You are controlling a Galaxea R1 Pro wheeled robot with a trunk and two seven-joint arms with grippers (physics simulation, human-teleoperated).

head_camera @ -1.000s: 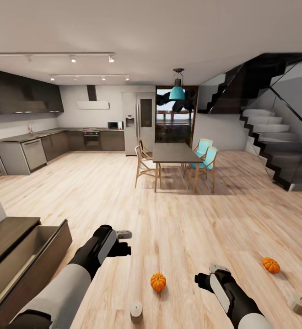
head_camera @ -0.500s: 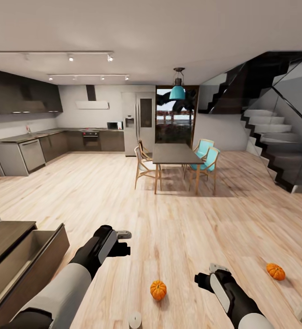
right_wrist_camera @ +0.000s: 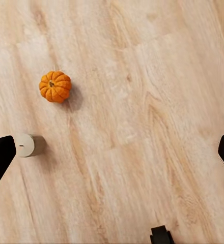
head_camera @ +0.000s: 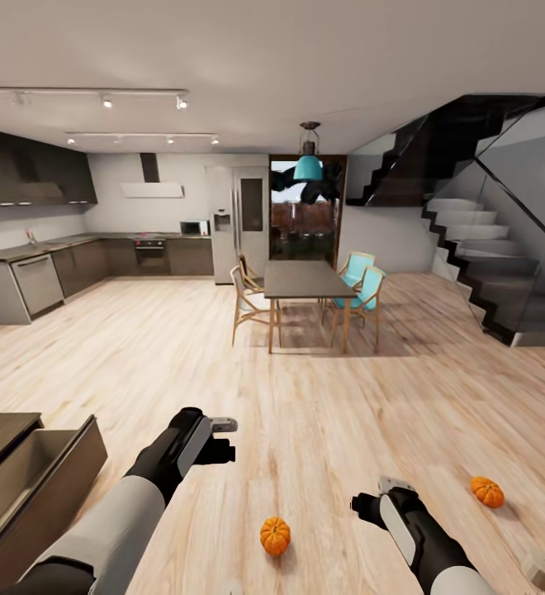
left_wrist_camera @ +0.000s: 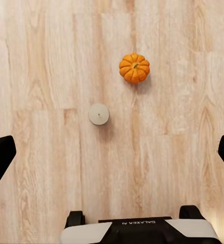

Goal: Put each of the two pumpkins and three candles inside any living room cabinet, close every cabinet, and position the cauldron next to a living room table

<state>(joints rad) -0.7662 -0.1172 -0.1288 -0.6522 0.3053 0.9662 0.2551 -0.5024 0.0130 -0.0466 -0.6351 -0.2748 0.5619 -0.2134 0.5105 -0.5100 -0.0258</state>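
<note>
Both hands hang spread and empty above the wooden floor (head_camera: 322,413): left hand (head_camera: 223,438), right hand (head_camera: 367,504). One pumpkin (head_camera: 275,535) lies between them, a second pumpkin (head_camera: 487,492) farther right with a candle (head_camera: 542,568) near it. An open cabinet (head_camera: 33,487) stands at left.

**Camera placement: one forward head view, two downward wrist views**

Head view looks forward and down from height across the wooden floor (head_camera: 322,430) toward the far kitchen and stairs. Both wrist views face straight down at that floor from well above. Left wrist and head views share one pumpkin (left_wrist_camera: 134,68) (head_camera: 275,535); right wrist and head views share the same pumpkin and a candle (right_wrist_camera: 29,145) (head_camera: 542,568)
</note>
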